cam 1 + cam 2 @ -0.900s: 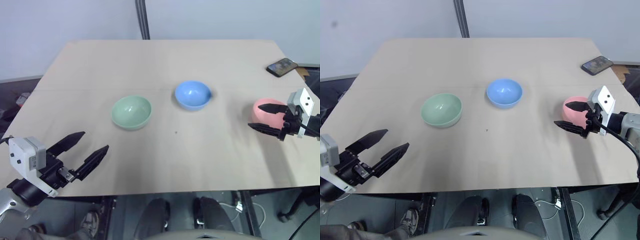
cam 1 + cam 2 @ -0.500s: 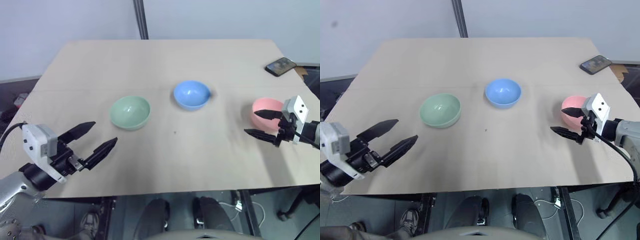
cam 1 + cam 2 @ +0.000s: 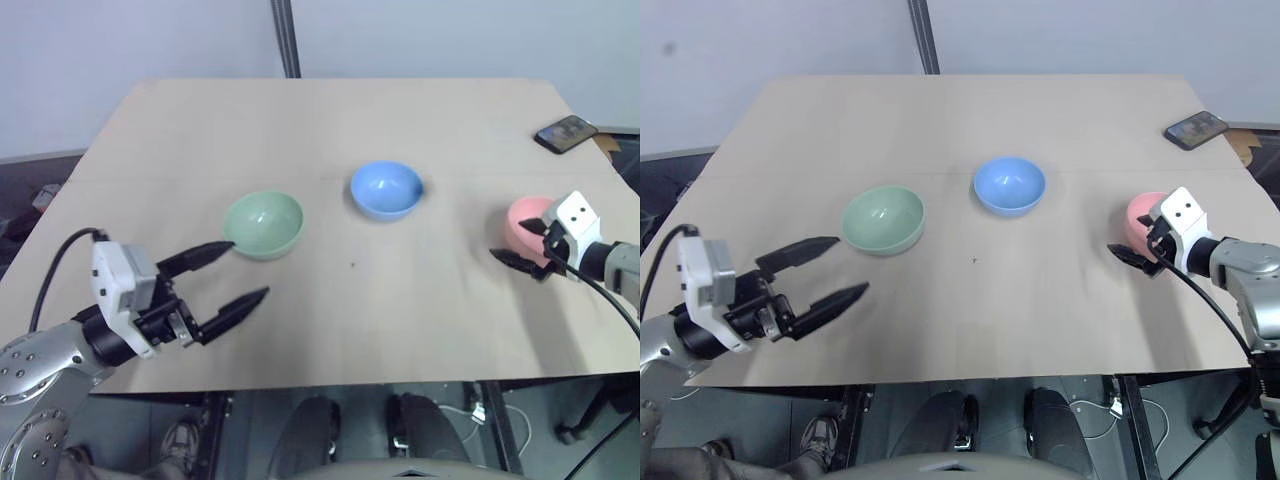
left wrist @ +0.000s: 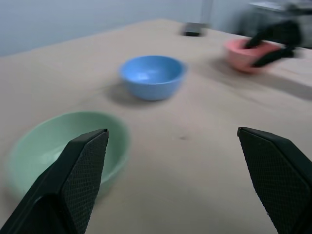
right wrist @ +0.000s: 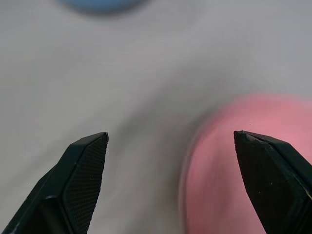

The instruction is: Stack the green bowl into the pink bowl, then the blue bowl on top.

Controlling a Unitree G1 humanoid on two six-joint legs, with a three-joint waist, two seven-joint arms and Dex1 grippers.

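Green bowl (image 3: 263, 224): not yet gripped, upright on the table (image 3: 330, 130), left of centre. Left gripper (image 3: 232, 275) spread wide and empty, one fingertip just short of the bowl's near rim, the other out over bare tabletop. Right gripper (image 3: 520, 245) likewise wide and empty, one finger over the near rim of the pink bowl (image 3: 530, 221), the other low beside its wall; contact not determinable.

Step in hand, as judged: approach to the first pick, pink bowl. Nothing stacked so far. Next move calls for closing the right fingers on the pink rim, one inside and one outside; then a carry leftward toward the centre.

Surroundings: blue bowl (image 3: 386, 189) upright near centre, well apart from both others, close to the line of carry and to be cleared in passing. Right gripper at the pink bowl to grip and move it. Phone (image 3: 566, 133) at the far right corner, out of the way.
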